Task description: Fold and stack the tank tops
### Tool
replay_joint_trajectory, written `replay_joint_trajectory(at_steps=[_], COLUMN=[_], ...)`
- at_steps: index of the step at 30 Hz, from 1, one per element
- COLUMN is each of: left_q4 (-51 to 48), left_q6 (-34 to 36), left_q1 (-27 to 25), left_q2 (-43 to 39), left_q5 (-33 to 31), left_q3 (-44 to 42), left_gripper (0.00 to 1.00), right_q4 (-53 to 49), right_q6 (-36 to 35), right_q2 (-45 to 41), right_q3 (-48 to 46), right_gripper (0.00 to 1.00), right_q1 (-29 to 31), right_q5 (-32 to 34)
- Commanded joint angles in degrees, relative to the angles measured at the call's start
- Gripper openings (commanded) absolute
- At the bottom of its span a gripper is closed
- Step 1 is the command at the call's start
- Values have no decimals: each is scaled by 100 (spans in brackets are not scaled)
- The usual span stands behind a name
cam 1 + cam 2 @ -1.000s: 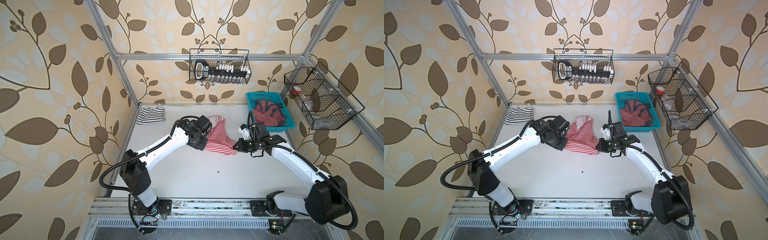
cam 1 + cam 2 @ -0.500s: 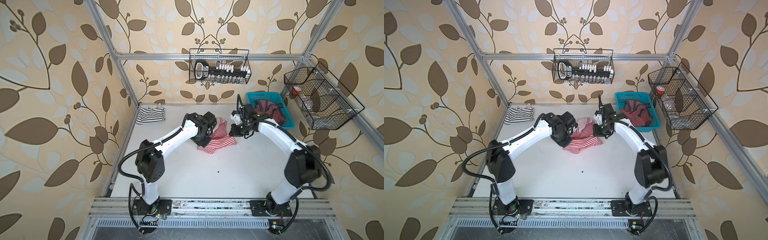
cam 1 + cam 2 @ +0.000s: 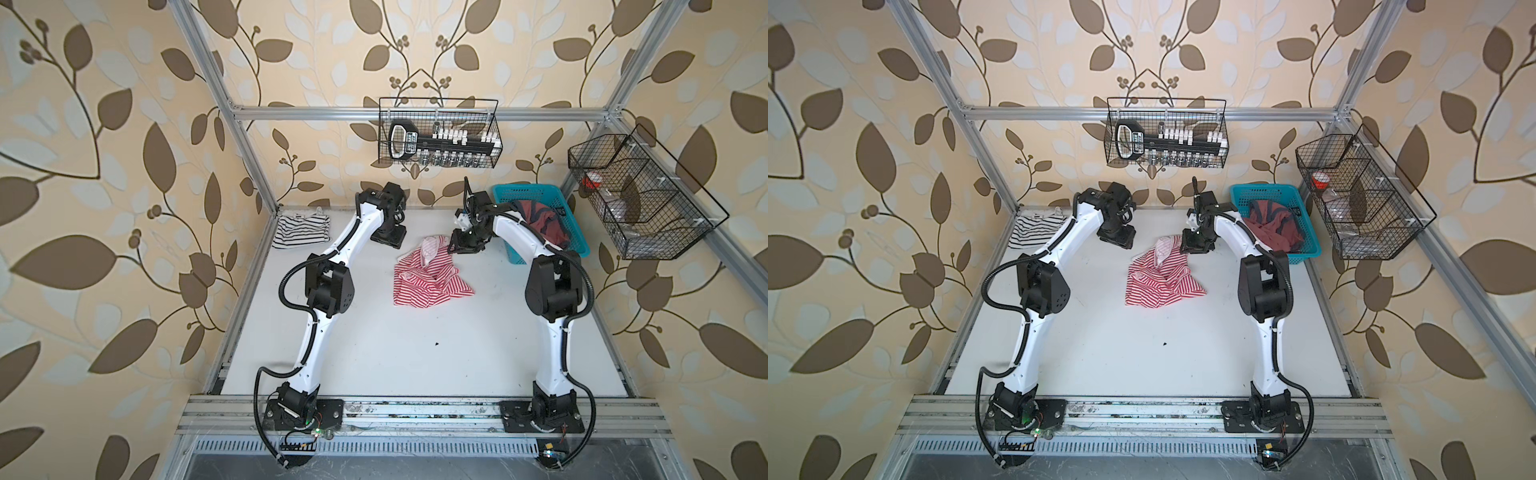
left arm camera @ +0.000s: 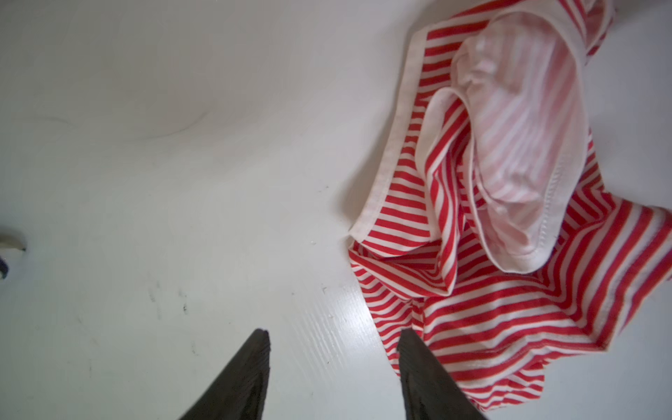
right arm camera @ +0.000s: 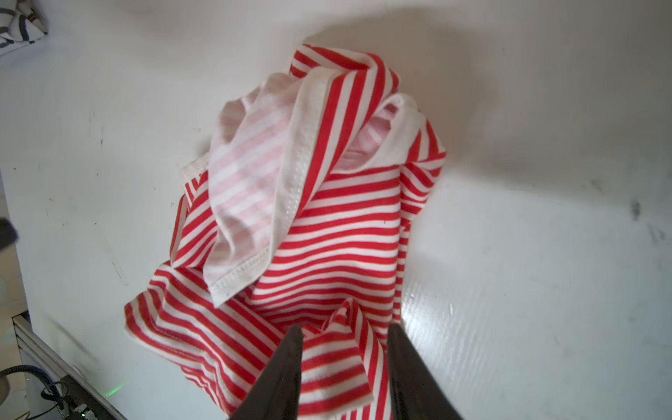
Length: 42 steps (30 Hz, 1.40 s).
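- red-striped tank top (image 3: 428, 278): white with thin red stripes, unfolded, crumpled in a loose heap; lies mid-width on the table (image 3: 415, 353), toward the back
- one flap turned over, showing pale underside and white stitched hem
- black-striped tank top (image 3: 301, 230): white, bold black stripes, folded flat, back left corner, well apart from the red one

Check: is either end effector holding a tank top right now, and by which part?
Nothing held: the left end effector is open over the table; the right end effector is open too, with its jaws empty above the red-striped tank top.
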Motion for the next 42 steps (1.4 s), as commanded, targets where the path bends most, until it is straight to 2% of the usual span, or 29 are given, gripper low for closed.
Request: replay_joint_trajectory(at_steps=[1, 5, 9, 12, 19, 27, 31, 35, 37, 39, 42], left_q4=[532, 1692, 2072, 2520, 3031, 3049, 3030, 2953, 2807, 2613, 2444], left_q6=[-680, -1372, -1972, -2515, -3071, -3254, -3283, -3259, -3160, -3027, -2884], left_q1=[-156, -412, -745, -885, -973, -1058, -1128, -1153, -1158, -1137, -1063], left_q2=[-1392, -2461, -2547, -2322, -1788, -1343, -1188, -993, -891, -805, -823], left_q5=[747, 1309, 1611, 1908, 2127, 2339, 2346, 2344, 2271, 2156, 2041], left_q3=[-1240, -3324, -4007, -4257, -4164, -3849, -3744, -3611, -3507, -3383, -3330], left_gripper=[49, 30, 29, 34, 45, 46, 47, 46, 39, 27, 9], right_q4=[556, 1041, 1367, 1616, 1935, 2033, 2039, 2080, 2074, 2027, 1901], right_q6=[242, 415, 598, 758, 944, 993, 993, 1008, 1006, 997, 937], right_q2=[-1145, -2010, -2107, -1876, -1508, -1202, -1081, -1000, -1060, -1215, -1536], right_q3=[-1127, -2558, -3212, -3330, -3278, -3180, -3192, -3192, -3192, -3204, -3233], right_gripper=[39, 32, 31, 33, 40, 41, 35, 20, 10, 3, 0], right_q1=[59, 310, 576, 610, 675, 681, 672, 666, 671, 637, 560], right_q5=[18, -30, -8, -111, -233, -290, -243, -270, -270, -239, -200])
